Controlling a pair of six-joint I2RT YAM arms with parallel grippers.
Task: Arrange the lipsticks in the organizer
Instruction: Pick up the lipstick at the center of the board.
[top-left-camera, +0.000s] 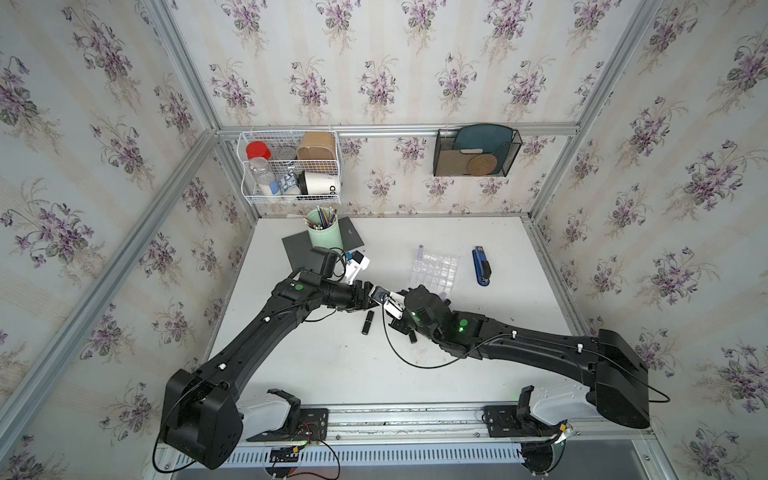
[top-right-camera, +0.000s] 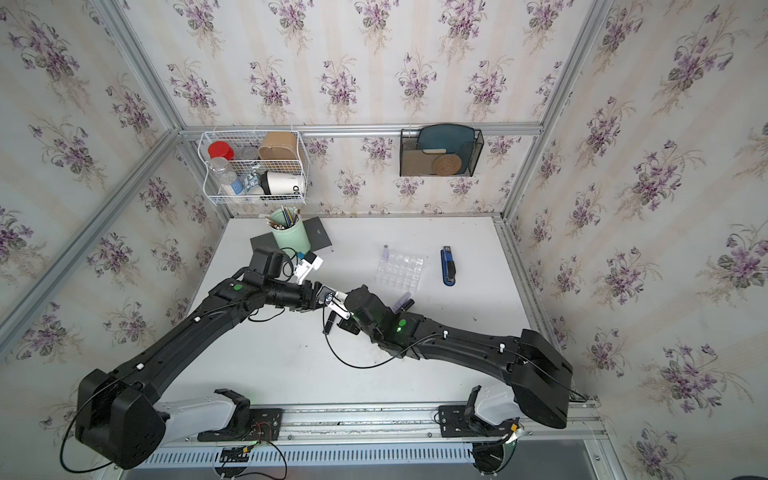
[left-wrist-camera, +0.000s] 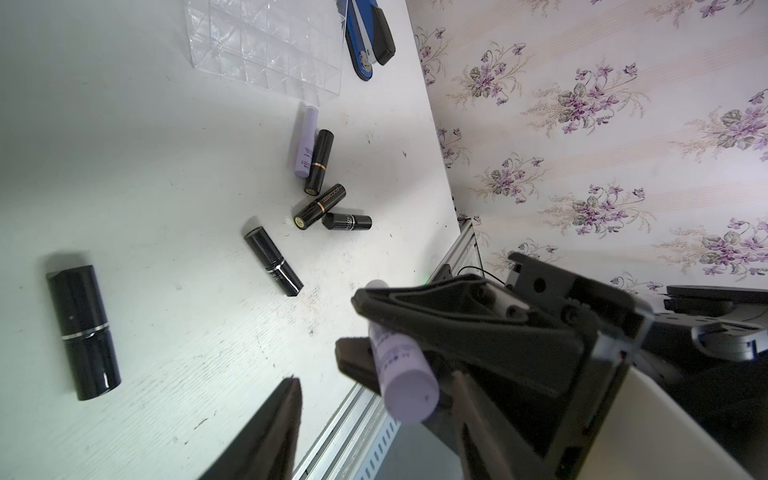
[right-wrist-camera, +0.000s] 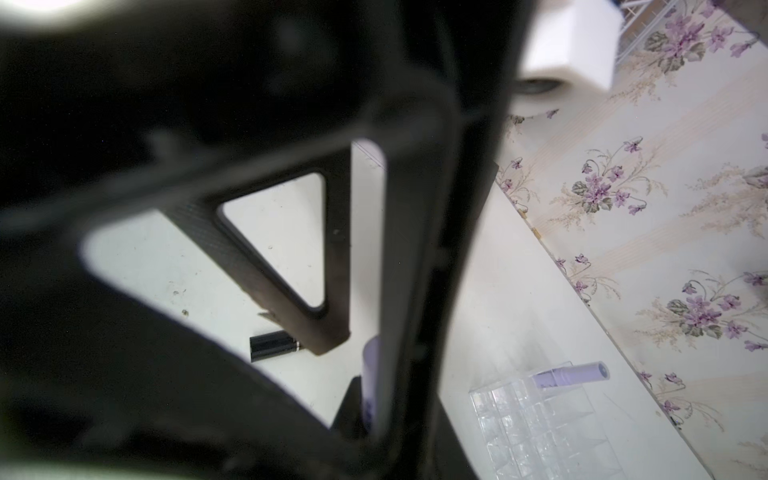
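On white table (left-wrist-camera: 124, 166), black lipstick (left-wrist-camera: 320, 206) lettered "LESXCOCO" in gold.

The left arm (top-left-camera: 249, 345) and right arm (top-left-camera: 540, 351) are matte black, with white base shells (top-left-camera: 266, 411), green round stickers (top-left-camera: 298, 286), thin black cables (top-left-camera: 417, 366) and open-framed triangular jaws.

Three walls carry a pale striped wallpaper (top-left-camera: 374, 62) with bunches of violet flowers. Aluminium rails (top-left-camera: 395, 129) run along the corners and across the back wall. A white wire basket (top-left-camera: 286, 133) and a black mesh holder (top-left-camera: 515, 153) hang from the back rail. Below stands a white table (top-left-camera: 332, 374), evenly lit, with small dark marks on it
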